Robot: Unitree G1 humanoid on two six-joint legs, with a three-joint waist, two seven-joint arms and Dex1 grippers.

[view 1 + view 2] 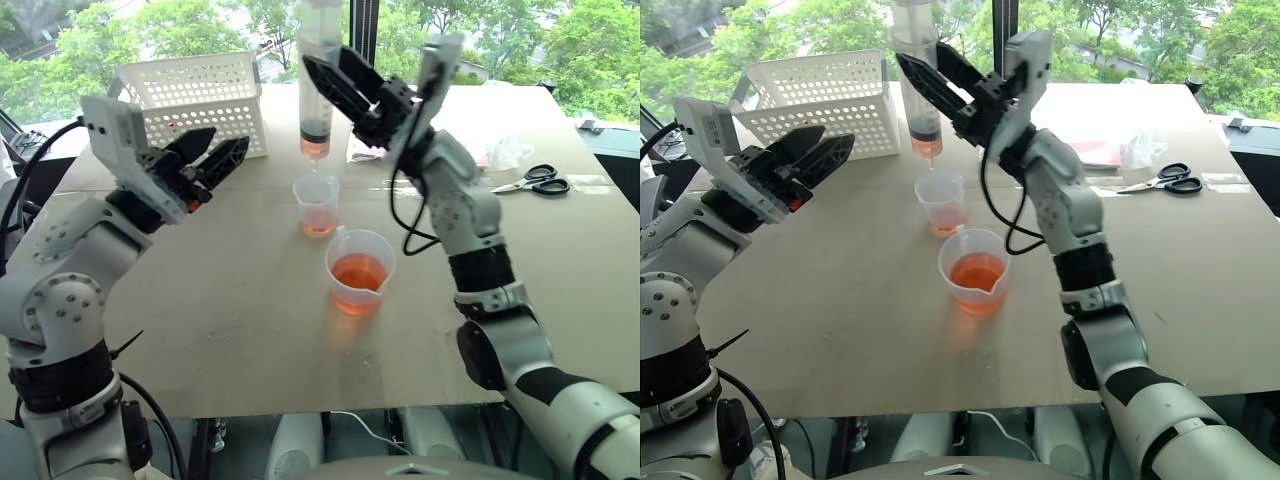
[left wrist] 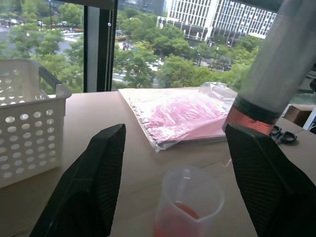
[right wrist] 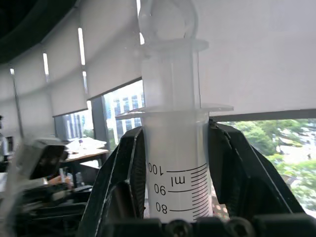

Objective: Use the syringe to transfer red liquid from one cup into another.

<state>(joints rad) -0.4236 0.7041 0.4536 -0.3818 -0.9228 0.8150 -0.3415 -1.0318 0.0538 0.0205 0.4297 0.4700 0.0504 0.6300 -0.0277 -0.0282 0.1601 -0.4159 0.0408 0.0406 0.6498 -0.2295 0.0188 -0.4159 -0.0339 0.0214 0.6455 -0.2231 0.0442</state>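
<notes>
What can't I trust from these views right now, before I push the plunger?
- Syringe top and plunger: cut off by the head views' upper edge.
- Syringe tip: below the right wrist view's frame.
- Smaller cup fill level: too small to read.
- Larger cup: base cut off in the left wrist view.

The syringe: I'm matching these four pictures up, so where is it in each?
Left eye: syringe top centre, upright over the small cup.
Right eye: top, left of centre.
Left wrist: right edge.
Right wrist: centre, gripped by the right claw.
Shared landmark: white basket.
</notes>
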